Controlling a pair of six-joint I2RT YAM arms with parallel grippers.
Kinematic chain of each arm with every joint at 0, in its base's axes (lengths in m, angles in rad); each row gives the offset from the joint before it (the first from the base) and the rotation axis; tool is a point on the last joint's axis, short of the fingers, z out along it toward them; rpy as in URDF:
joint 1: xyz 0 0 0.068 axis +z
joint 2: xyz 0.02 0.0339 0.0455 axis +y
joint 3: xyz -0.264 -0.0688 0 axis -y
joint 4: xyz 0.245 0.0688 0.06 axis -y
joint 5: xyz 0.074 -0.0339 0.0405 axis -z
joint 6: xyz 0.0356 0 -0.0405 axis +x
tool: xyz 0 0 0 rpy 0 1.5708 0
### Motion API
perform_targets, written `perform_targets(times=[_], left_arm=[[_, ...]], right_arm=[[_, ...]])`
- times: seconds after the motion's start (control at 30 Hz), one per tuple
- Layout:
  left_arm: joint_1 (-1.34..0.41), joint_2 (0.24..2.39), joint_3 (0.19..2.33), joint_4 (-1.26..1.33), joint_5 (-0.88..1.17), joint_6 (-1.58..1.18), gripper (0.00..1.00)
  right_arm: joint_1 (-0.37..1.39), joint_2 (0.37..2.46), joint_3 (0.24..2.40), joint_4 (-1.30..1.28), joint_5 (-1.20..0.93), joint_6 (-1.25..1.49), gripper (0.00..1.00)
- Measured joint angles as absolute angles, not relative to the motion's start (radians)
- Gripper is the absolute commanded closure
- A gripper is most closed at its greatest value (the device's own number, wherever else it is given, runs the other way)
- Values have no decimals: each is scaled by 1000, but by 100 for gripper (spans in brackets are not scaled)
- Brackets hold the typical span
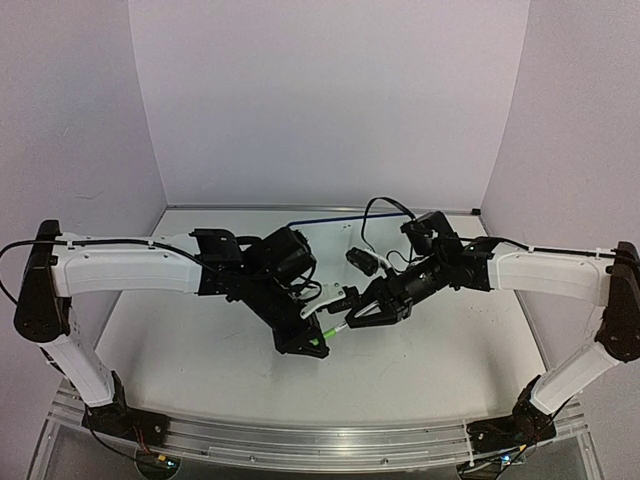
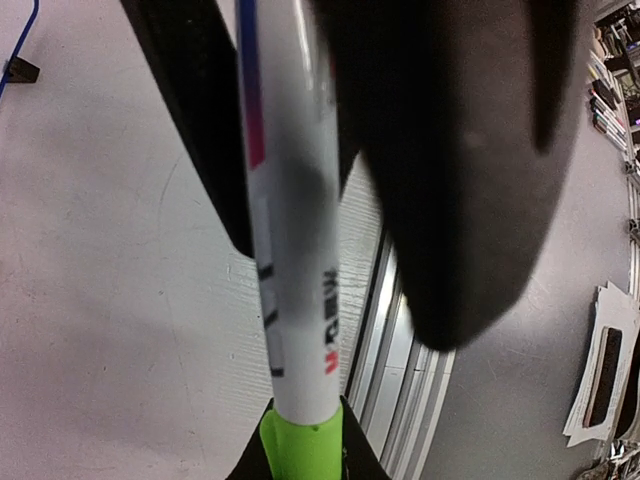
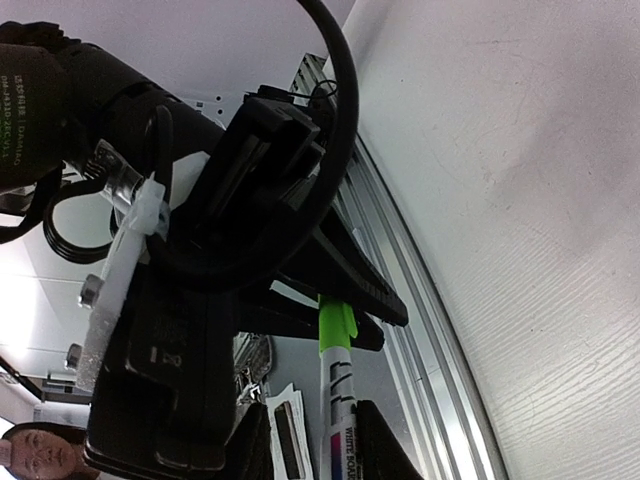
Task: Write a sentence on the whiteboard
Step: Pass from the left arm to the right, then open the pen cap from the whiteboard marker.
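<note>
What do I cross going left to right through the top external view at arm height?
In order: white left arm link → black left gripper → green-capped white marker pen → black right gripper → white right arm link.

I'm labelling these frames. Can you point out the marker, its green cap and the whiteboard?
marker point(image 2: 290, 250): left wrist view, middle of the white barrel.
cap point(image 3: 337, 325): right wrist view, middle of the green part.
whiteboard point(image 1: 340, 218): top view, on its thin blue rim.

walls point(image 1: 330, 100): plain pale lilac | table point(image 1: 200, 370): white | near rail point(image 1: 320, 440): aluminium
</note>
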State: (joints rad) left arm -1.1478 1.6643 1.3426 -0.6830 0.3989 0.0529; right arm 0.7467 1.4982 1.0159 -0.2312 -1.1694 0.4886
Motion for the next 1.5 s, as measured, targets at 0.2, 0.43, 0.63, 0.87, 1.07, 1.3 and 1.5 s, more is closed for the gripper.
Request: perform_targets(times=[0.2, 0.43, 0.63, 0.87, 1.07, 1.3, 1.5], left_arm=[[-1152, 1666, 1347, -690, 407, 56, 97], [-1152, 1663, 1346, -679, 360, 31, 35], [-1134, 1553, 1238, -565, 321, -84, 15], [-1011, 1264, 986, -242, 333, -347, 9], [-967, 1158, 904, 57, 350, -574, 8], [-965, 1192, 912, 227, 456, -716, 20], [-965, 1252, 931, 258, 526, -763, 43]], right_arm=[[745, 1499, 1009, -233, -1151, 492, 100], [747, 1499, 1008, -219, -1114, 486, 100], [747, 1470, 997, -179, -1035, 491, 100], [747, 1312, 932, 24, -924, 589, 100], [747, 1233, 891, 237, -873, 692, 100], [747, 1228, 892, 338, -881, 740, 100], [748, 1230, 907, 359, -906, 761, 100]])
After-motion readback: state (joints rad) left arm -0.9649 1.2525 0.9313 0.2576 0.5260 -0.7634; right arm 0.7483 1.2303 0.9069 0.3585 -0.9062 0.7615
